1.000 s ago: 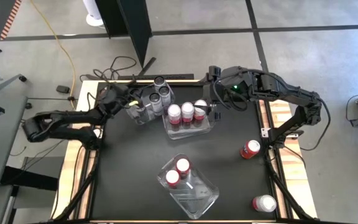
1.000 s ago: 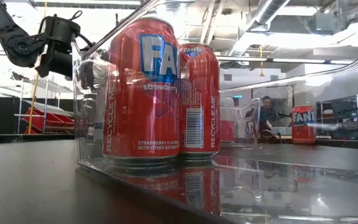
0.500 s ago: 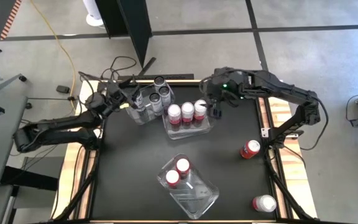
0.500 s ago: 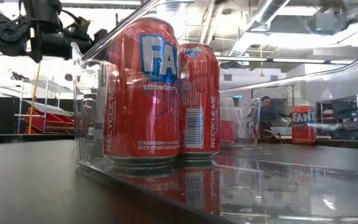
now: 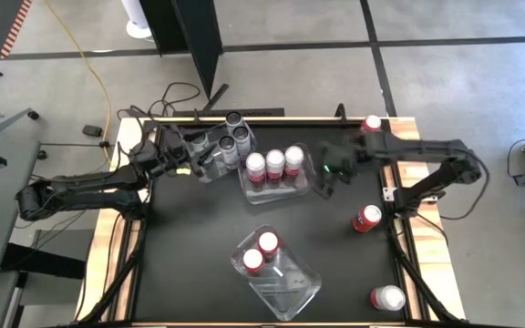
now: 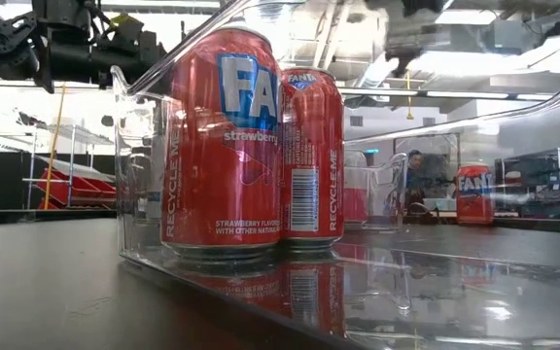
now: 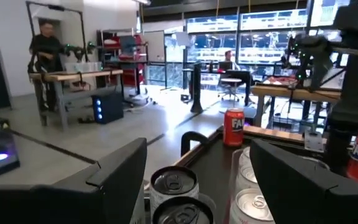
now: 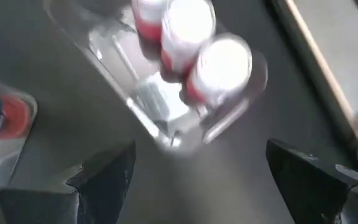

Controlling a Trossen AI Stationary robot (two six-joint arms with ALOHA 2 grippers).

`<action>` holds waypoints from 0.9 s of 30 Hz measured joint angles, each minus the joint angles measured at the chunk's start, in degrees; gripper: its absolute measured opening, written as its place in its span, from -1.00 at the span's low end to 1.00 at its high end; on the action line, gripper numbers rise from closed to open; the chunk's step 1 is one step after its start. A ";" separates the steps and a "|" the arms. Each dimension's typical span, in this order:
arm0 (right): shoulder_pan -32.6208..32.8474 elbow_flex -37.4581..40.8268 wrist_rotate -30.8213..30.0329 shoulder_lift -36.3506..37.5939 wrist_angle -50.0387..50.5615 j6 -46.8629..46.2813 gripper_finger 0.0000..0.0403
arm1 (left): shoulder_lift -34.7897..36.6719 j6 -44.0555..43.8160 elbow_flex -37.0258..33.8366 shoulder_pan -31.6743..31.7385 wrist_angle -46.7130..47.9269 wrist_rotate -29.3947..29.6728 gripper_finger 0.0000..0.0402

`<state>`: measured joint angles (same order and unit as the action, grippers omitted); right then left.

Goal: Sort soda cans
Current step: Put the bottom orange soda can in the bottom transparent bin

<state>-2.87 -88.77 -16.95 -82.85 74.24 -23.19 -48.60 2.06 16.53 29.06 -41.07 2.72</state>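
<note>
My left gripper (image 5: 188, 151) (image 7: 197, 169) is open and hovers at the left side of a clear bin (image 5: 206, 169) of dark grey cans (image 5: 233, 135) (image 7: 174, 183). My right gripper (image 5: 327, 179) (image 8: 201, 169) is open and hangs just right of the middle clear bin (image 5: 285, 190) (image 8: 166, 118), where three white cans with red bottoms (image 5: 274, 164) (image 8: 188, 28) stand upright. A near bin (image 5: 290, 284) holds two red cans (image 5: 261, 251) (image 6: 224, 146). Loose red cans stand at the far right corner (image 5: 372, 122) (image 7: 233, 127) and by the right edge (image 5: 366, 218), and a white one with a red bottom at the near right corner (image 5: 387, 297).
Three clear bins sit across the black mat: two at the far side, one near the middle front. The wooden table rim (image 5: 415, 164) runs along the right side. Cables (image 5: 176, 96) lie beyond the far edge. People and workbenches show in the room behind.
My right gripper has moved from the far right corner of the middle bin toward the near and right edges, and the arm has swung clear of the far right corner can. My left gripper has risen a little beside the dark-can bin.
</note>
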 joint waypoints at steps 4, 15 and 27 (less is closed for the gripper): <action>8.69 5.97 -4.66 5.23 6.22 -19.24 0.87 | 0.26 1.72 0.00 -0.74 -2.35 -0.02 0.40; 35.72 18.00 -11.39 14.03 15.68 -70.78 0.87 | 0.28 -0.20 3.21 -1.03 -5.76 -8.98 0.40; 41.97 26.02 -2.57 11.73 15.77 -88.76 0.87 | -0.17 1.02 3.26 -3.41 8.08 -11.63 0.40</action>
<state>39.09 -62.75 -19.52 -71.12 90.01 -111.95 -48.77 3.07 19.79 25.65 -32.99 -8.91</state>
